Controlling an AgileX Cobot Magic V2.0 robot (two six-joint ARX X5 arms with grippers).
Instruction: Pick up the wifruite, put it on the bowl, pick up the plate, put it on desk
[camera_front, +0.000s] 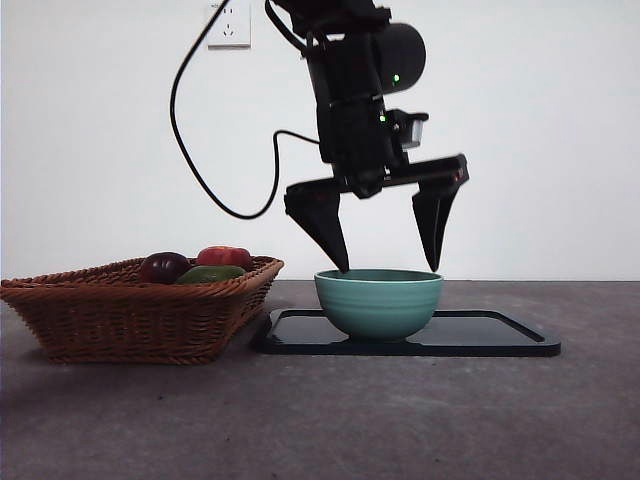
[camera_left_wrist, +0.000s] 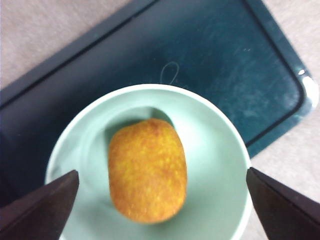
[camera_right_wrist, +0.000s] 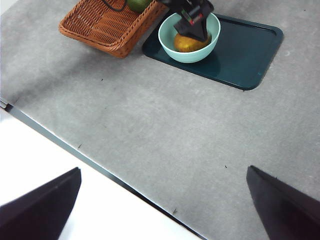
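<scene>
The orange-brown wifruite (camera_left_wrist: 147, 170) lies inside the mint-green bowl (camera_left_wrist: 215, 150), loose and untouched. My left gripper (camera_left_wrist: 163, 171) hangs open just above the bowl's rim, one jaw to each side of the fruit. In the front view the same gripper (camera_front: 389, 262) has its tips at the rim of the bowl (camera_front: 380, 300), which hides the fruit. The bowl stands on the plate (camera_front: 480, 335), a dark flat rectangular tray on the desk (camera_front: 400, 420). My right gripper (camera_right_wrist: 164, 169) is open and holds nothing, high over the desk's near edge, far from the bowl (camera_right_wrist: 167, 37).
A brown wicker basket (camera_front: 130, 310) stands left of the plate, touching its edge, with a red apple (camera_front: 225, 256), a dark fruit (camera_front: 163, 266) and a green fruit (camera_front: 210, 273) in it. The desk's edge (camera_right_wrist: 100, 170) runs below my right gripper.
</scene>
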